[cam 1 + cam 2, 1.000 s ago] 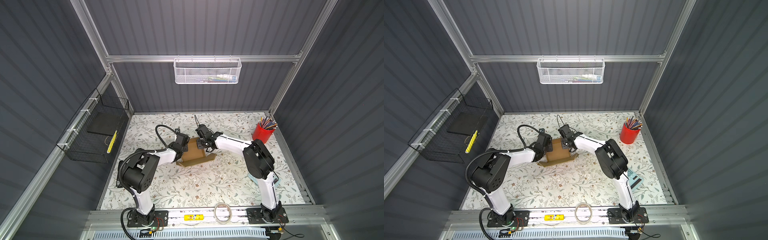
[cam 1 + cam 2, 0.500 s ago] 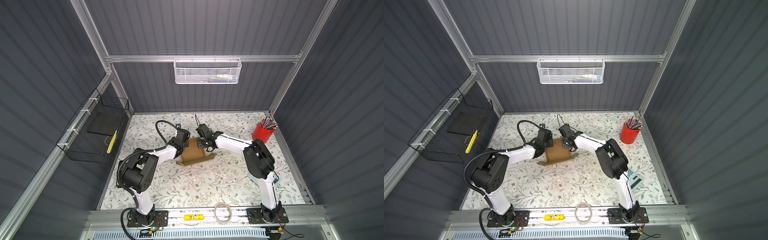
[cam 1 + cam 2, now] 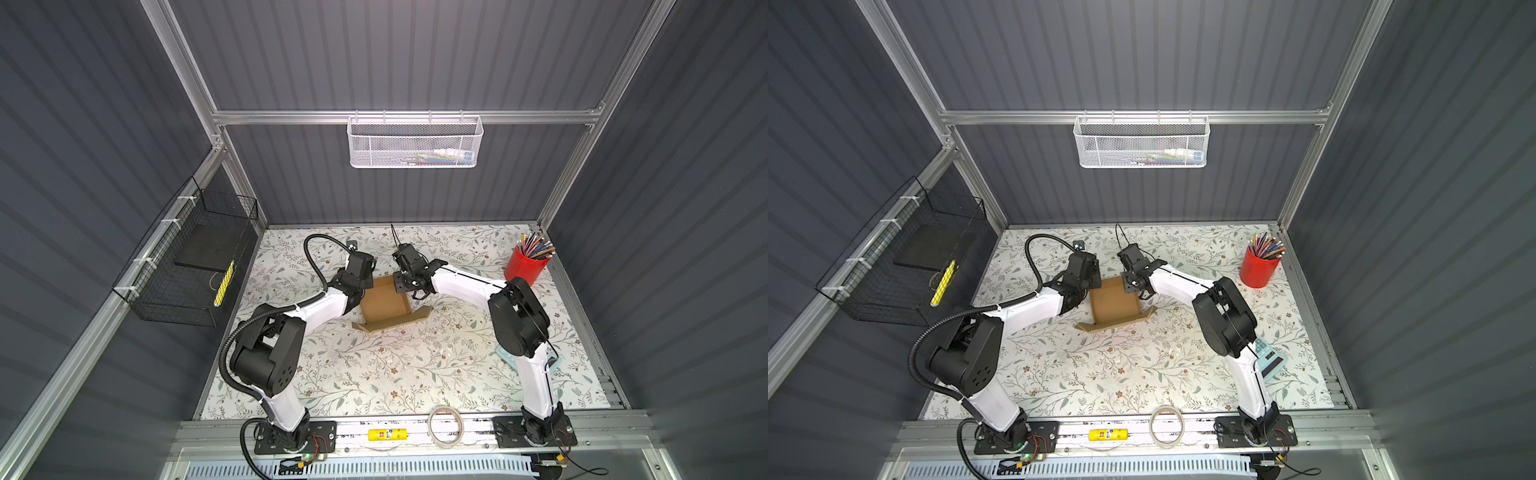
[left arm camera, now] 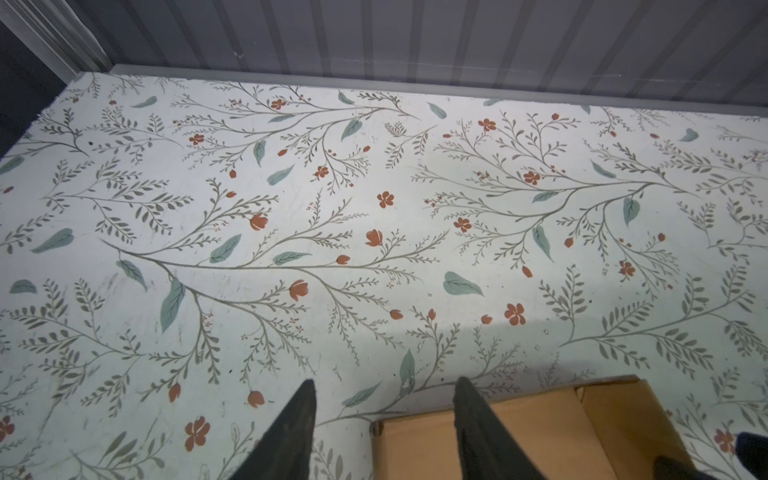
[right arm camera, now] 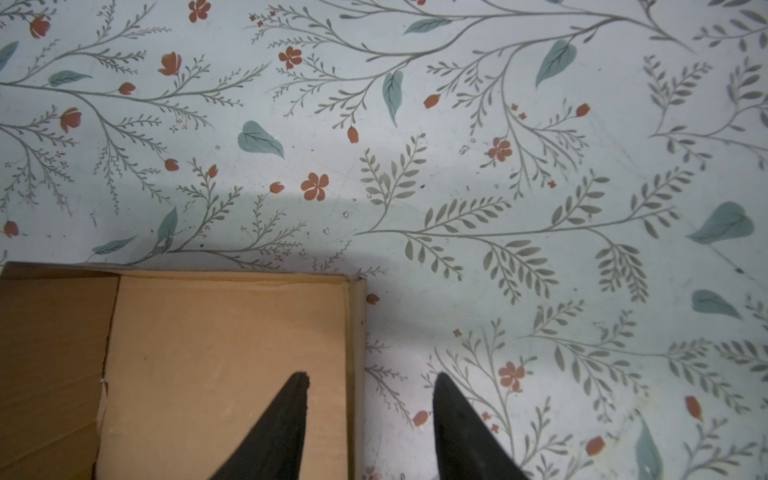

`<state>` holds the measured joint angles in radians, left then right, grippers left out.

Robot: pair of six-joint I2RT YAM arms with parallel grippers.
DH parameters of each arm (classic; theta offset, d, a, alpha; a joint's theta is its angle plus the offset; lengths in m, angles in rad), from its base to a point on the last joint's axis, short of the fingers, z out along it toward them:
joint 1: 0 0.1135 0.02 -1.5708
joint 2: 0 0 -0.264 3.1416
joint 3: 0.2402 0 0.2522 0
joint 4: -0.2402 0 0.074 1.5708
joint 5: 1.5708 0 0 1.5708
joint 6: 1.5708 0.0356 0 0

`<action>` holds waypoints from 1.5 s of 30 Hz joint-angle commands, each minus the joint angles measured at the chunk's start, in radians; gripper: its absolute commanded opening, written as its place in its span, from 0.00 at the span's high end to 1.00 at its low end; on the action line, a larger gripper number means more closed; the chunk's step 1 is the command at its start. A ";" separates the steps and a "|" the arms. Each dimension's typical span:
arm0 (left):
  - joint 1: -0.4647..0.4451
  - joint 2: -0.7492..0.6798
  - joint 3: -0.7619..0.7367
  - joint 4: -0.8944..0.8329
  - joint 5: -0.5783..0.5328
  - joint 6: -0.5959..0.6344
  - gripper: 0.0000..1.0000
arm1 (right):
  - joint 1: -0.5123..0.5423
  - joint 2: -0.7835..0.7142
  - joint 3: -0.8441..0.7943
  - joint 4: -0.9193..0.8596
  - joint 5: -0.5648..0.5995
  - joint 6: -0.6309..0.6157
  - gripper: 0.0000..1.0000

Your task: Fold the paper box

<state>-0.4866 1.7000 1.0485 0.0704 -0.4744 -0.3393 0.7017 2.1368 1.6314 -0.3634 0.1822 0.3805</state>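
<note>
The box (image 3: 384,301) lies mid-counter (image 3: 374,374), partly folded: a flat brown panel as the floor inside low sides and a front strip whose ends splay out to either side. Right of the box and nearer the back wall, a red cup (image 3: 524,266) holds a bunch of pencils (image 3: 536,245). High on the wall behind the box, a white basket (image 3: 415,143) holds a few items too small to tell apart. On the side wall left of the box, a wire basket (image 3: 195,257) carries a dark slab (image 3: 203,249) and a yellow object (image 3: 224,282). Both arms reach in from the front, elbows out and wrists bent down over the back of the box. The left gripper (image 4: 384,415) is apart and holds nothing, with one finger above the box's back corner and the other above bare counter. The right gripper (image 5: 370,411) is also apart and empty, with one finger over the panel and the other beyond the box's edge. Compared with a second ago, the box lies where it did and the left wrist has risen.
</note>
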 commanded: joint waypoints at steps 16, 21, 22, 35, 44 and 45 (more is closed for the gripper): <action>0.038 -0.249 0.086 -0.224 0.043 0.043 0.48 | -0.043 -0.077 0.038 0.001 -0.047 -0.051 0.46; 0.037 -0.347 0.099 -0.343 0.074 0.033 0.49 | -0.058 -0.105 0.042 0.000 -0.059 -0.079 0.46; 0.037 -0.366 0.101 -0.368 0.084 0.027 0.48 | -0.062 -0.114 0.044 -0.002 -0.063 -0.085 0.46; -0.011 -0.568 0.117 -0.719 0.107 -0.110 0.48 | -0.099 -0.250 -0.003 -0.020 -0.106 -0.171 0.46; -0.173 -0.675 0.093 -0.964 0.013 -0.314 0.50 | -0.101 -0.341 -0.066 -0.067 -0.143 -0.210 0.49; -0.176 -0.690 0.080 -0.983 0.018 -0.336 0.50 | -0.101 -0.351 -0.073 -0.071 -0.150 -0.214 0.49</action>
<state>-0.6579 1.0676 1.1481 -0.7910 -0.4347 -0.5690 0.6025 1.8118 1.5810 -0.3927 0.0605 0.1932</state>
